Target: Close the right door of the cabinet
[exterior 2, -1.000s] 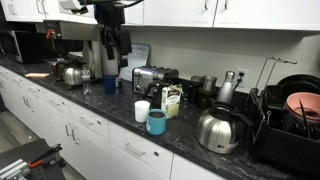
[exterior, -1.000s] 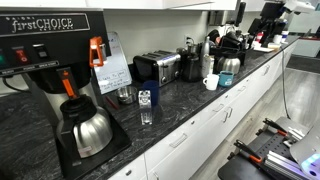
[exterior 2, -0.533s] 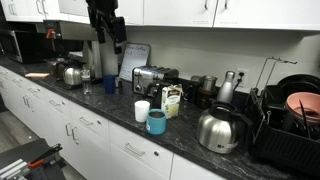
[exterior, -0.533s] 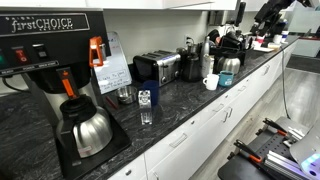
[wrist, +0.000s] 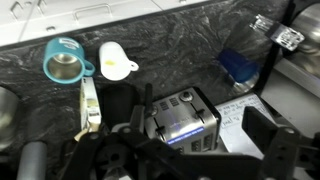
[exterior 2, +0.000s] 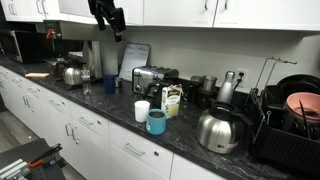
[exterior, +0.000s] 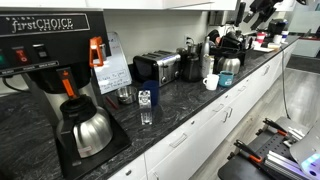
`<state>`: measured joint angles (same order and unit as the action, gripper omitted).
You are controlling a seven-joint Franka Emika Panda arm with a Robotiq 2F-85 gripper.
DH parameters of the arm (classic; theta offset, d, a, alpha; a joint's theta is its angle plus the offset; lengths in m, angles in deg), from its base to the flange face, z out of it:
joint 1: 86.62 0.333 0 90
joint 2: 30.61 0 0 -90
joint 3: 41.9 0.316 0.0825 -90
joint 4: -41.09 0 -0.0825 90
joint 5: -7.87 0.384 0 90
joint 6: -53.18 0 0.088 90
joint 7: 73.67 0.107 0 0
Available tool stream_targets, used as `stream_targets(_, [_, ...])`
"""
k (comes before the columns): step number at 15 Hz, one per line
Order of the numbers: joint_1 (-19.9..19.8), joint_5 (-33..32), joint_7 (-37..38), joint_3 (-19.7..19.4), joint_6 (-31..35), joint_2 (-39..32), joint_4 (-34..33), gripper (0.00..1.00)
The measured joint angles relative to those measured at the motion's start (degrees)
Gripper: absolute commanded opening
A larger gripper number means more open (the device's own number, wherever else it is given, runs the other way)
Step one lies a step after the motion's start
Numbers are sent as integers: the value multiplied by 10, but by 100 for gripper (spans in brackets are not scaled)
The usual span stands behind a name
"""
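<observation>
White upper cabinets (exterior 2: 175, 12) run along the top of an exterior view; their underside shows in an exterior view (exterior: 150, 3). I cannot tell which door stands ajar. My gripper (exterior 2: 109, 20) is raised in front of the cabinet doors, above the coffee machine, and also shows far back in an exterior view (exterior: 262, 10). In the wrist view my gripper (wrist: 195, 130) is open and empty, its dark fingers (wrist: 268, 135) spread wide, looking down at the counter with the toaster between them.
On the black counter (exterior 2: 110, 105) stand a silver toaster (exterior 2: 152, 77), a teal mug (exterior 2: 156, 122), a white cup (exterior 2: 142, 110), kettles (exterior 2: 218, 130), a dish rack (exterior 2: 290, 125) and a coffee brewer (exterior: 60, 70). The wrist view shows the toaster (wrist: 185, 120), mug (wrist: 65, 60) and cup (wrist: 115, 62).
My arm has risen a little from well above the counter, by the coffee machine, up to the height of the upper cabinet doors. Nothing on the counter has moved.
</observation>
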<state>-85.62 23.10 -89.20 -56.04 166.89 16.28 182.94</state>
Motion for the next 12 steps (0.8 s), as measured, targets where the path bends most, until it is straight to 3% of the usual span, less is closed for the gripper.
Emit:
stream_targets(6, [65, 134, -28, -14, 11, 18, -31, 100])
stream_targets(12, [71, 140, -33, -21, 11, 18, -31, 100])
